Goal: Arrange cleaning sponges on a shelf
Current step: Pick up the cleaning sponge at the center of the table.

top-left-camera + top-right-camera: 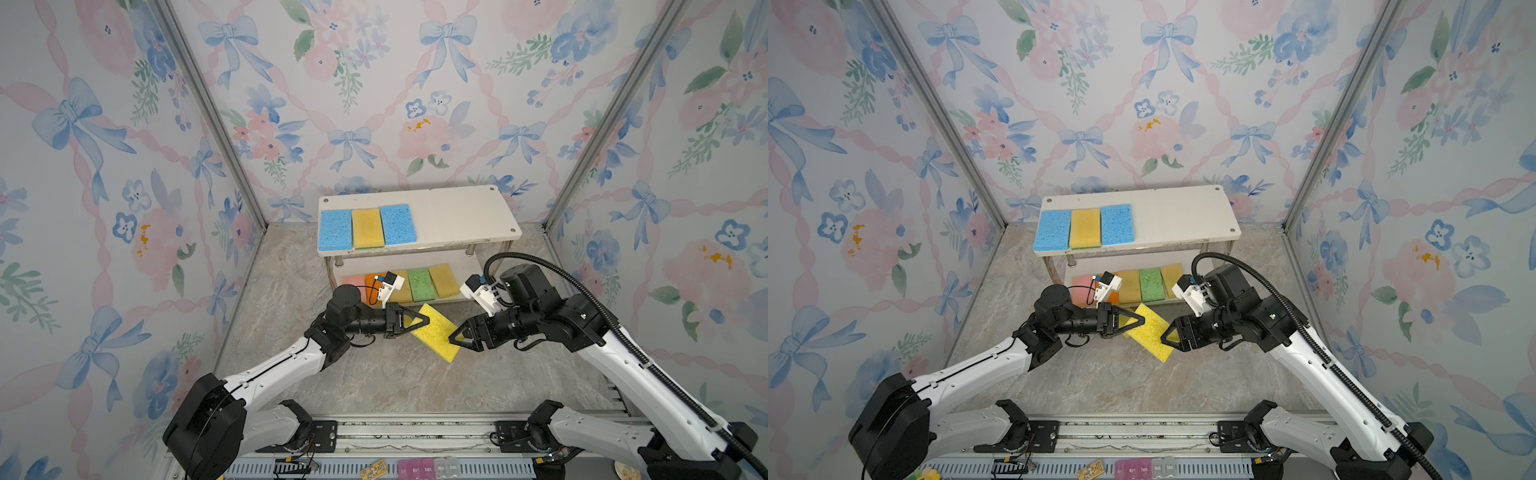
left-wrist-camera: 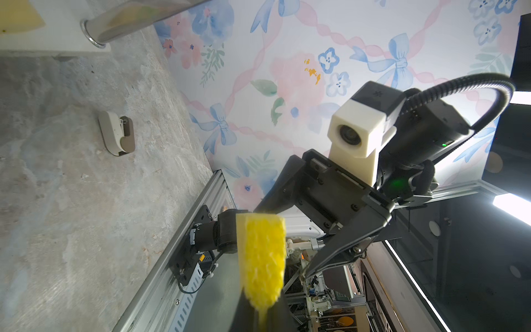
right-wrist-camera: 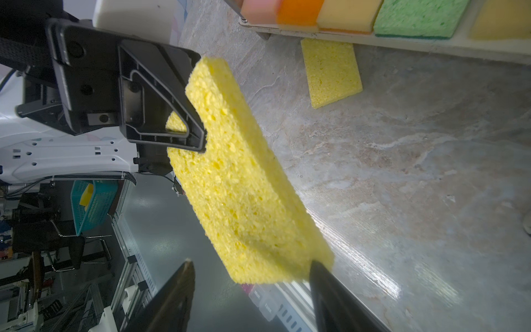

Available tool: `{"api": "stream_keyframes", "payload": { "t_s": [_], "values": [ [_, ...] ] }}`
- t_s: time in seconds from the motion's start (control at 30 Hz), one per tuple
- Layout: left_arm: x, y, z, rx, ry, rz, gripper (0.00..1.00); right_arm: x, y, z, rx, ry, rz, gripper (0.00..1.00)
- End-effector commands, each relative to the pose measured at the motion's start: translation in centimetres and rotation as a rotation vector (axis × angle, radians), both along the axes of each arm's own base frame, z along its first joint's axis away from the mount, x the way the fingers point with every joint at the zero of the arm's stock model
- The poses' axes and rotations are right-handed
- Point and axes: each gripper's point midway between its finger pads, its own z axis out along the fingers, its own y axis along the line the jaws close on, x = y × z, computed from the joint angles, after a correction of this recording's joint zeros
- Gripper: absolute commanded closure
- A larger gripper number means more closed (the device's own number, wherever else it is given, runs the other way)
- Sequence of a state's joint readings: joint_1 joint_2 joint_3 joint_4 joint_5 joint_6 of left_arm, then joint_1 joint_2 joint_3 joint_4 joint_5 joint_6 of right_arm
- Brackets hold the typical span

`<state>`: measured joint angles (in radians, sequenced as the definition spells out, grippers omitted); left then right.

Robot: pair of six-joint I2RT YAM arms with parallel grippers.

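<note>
The left gripper (image 1: 424,321) is clamped near one end of the bright yellow sponge (image 1: 436,332), held aloft just before the shelf (image 1: 457,216), its long axis running towards the right gripper (image 1: 454,338), whose jaws stand apart astride the other end, gripping nothing

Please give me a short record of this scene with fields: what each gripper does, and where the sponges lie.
left gripper: shut on the bright yellow sponge, held in the air
right gripper: open, fingers either side of that sponge's other end
top board: blue sponge, mustard sponge, another blue sponge, side by side
lower board: pink sponge, orange sponge, pale yellow sponge, green sponge, another pale yellow sponge
table: loose yellow sponge by the lower board; grey clip
</note>
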<state>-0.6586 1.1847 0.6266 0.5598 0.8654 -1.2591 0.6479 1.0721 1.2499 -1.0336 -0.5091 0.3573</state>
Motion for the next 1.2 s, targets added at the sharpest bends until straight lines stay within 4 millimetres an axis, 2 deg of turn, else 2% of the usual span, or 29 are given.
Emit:
{"api": "stream_keyframes", "payload": {
  "t_s": [0.0,0.13,0.27,0.47,0.9,1.17],
  "values": [
    [-0.5,-0.4,0.9,-0.015,-0.042,-0.039,0.98,0.3,-0.2,0.6,-0.008,-0.023,0.004,0.35],
    [-0.6,-0.4,0.9,-0.015,-0.041,-0.049,0.99,1.4,-2.1,0.1,-0.120,-0.080,-0.057,0.32],
    [-0.7,-0.5,0.8,-0.014,-0.040,-0.055,0.99,2.1,-3.1,0.4,-0.162,-0.126,-0.095,0.32],
    [-0.6,-0.6,0.8,-0.013,-0.044,-0.051,0.99,1.3,-1.4,-0.2,-0.096,-0.059,-0.048,0.35],
    [-0.8,-0.9,1.2,-0.019,-0.054,-0.059,1.00,0.9,-0.2,-0.5,-0.040,-0.035,-0.027,0.44],
    [-0.6,-0.9,1.1,-0.016,-0.052,-0.049,1.00,0.7,-0.4,-0.4,-0.048,-0.038,-0.021,0.60]
  ]
}}
